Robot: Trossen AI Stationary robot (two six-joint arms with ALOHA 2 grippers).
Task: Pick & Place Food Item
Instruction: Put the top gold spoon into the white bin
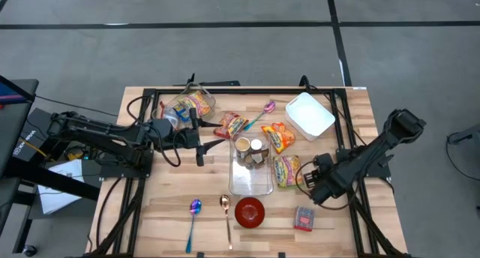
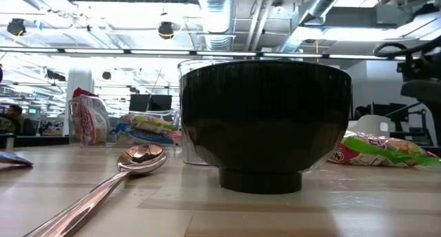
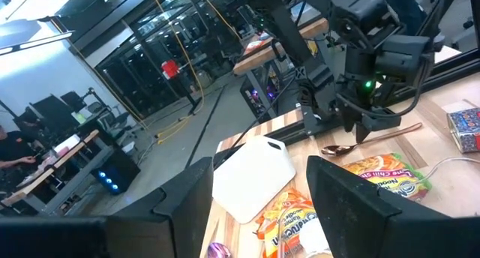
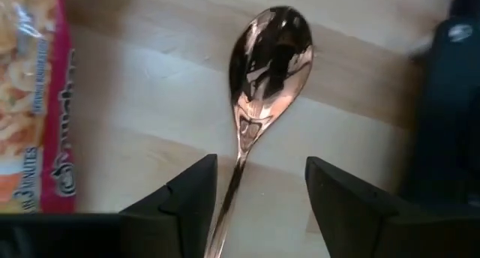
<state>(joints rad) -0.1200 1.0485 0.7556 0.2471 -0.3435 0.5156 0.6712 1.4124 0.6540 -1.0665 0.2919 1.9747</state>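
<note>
Several noodle packets lie flat mid-table: a red one [image 1: 231, 125], an orange one [image 1: 279, 136] and a pink-green one [image 1: 286, 170]. My right gripper [image 1: 310, 187] is open and low over the table beside the pink-green packet [image 4: 34, 100]. A copper spoon [image 4: 270, 55] lies on the wood, its handle [image 4: 232, 183] running between the two fingers; I cannot tell whether they touch it. My left gripper [image 1: 199, 142] is open and empty [image 3: 259, 213], left of the glass dish [image 1: 251, 168] and facing the right arm.
The glass dish holds small cups. A white tray [image 1: 309, 115] is at the far right and a clear bag of snacks [image 1: 191, 106] at the far left. A bowl [image 1: 250, 211], two spoons [image 1: 193, 213] [image 1: 226, 213] and a small box [image 1: 304, 218] lie near the front edge.
</note>
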